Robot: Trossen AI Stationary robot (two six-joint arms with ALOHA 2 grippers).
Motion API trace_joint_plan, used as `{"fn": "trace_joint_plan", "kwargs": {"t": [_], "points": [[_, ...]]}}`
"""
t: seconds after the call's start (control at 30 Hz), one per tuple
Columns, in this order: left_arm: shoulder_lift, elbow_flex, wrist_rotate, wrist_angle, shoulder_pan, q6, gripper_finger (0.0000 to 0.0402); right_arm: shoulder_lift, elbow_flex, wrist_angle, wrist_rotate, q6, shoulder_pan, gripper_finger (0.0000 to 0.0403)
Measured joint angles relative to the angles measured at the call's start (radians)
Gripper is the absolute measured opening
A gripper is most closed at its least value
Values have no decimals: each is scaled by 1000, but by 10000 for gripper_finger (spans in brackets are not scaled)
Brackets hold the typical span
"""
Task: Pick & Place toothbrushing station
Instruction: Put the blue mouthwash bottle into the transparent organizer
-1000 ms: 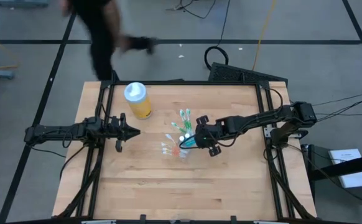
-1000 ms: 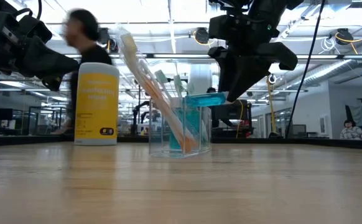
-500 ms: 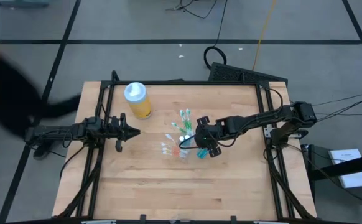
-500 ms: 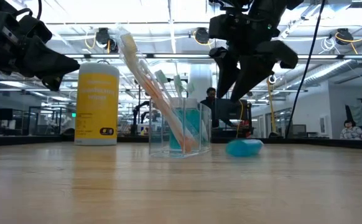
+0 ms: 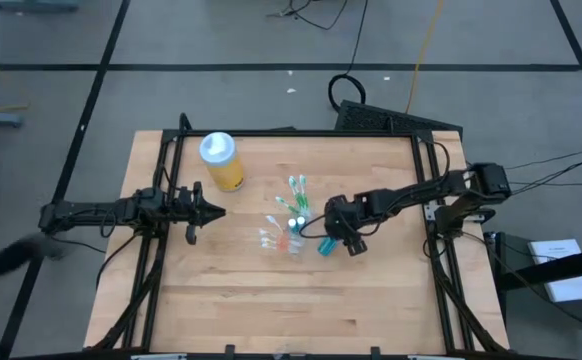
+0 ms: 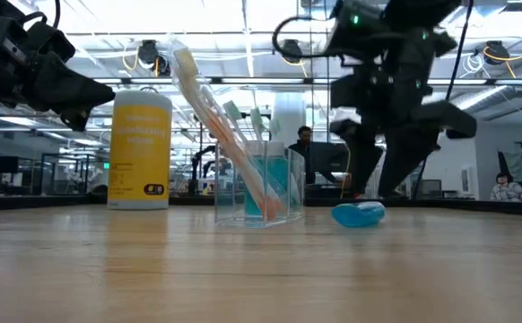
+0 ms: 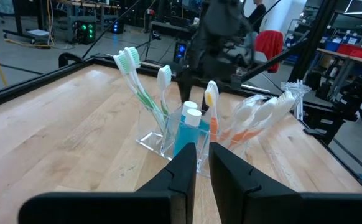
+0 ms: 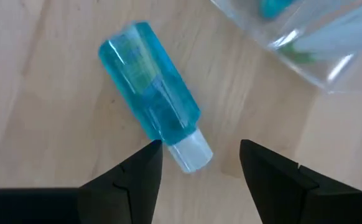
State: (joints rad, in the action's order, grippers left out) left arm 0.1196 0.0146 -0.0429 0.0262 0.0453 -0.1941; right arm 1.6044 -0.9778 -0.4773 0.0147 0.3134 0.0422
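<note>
A small teal tube [image 8: 150,121] with a white cap lay on its side on the wooden counter [image 5: 371,300], just beside the clear cup [image 6: 259,184] holding green, orange and white toothbrushes [image 7: 136,84]. The right gripper [image 8: 199,163] hovered over it, fingers spread and empty. The left gripper [image 5: 216,211] waited well apart, fingers pressed nearly together.

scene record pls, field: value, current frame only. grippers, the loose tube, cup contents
right gripper: open, just above the loose teal tube, holding nothing
loose teal tube: lying on its side on the table, beside the clear cup, outside it
clear cup: upright near table centre
cup contents: green toothbrushes, orange toothbrushes, two white-capped teal tubes
left gripper: shut, empty, left of the cup, pointing at it
yellow bottle: upright, apart from the cup, far left of table
</note>
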Motion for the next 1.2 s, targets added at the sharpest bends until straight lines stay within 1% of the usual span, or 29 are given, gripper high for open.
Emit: {"fn": "trace_joint_plan", "kwargs": {"t": [0.13,0.37,0.57,0.8,0.97,1.1,1.2], "points": [[0,0,0,0,0,0,49,3,61,40,53,45,-42,205],[0,0,0,0,0,0,49,-1,181,248,165,119,-71,203],[0,0,0,1,0,0,49,-3,236,346,184,168,-71,187],[0,0,0,0,0,0,49,-1,241,350,203,178,-75,142],[0,0,0,1,0,0,49,0,241,320,201,170,-82,108],[0,0,0,0,0,0,49,0,242,298,200,162,-89,105],[0,0,0,0,0,0,49,-23,242,274,194,131,-88,102]]}}
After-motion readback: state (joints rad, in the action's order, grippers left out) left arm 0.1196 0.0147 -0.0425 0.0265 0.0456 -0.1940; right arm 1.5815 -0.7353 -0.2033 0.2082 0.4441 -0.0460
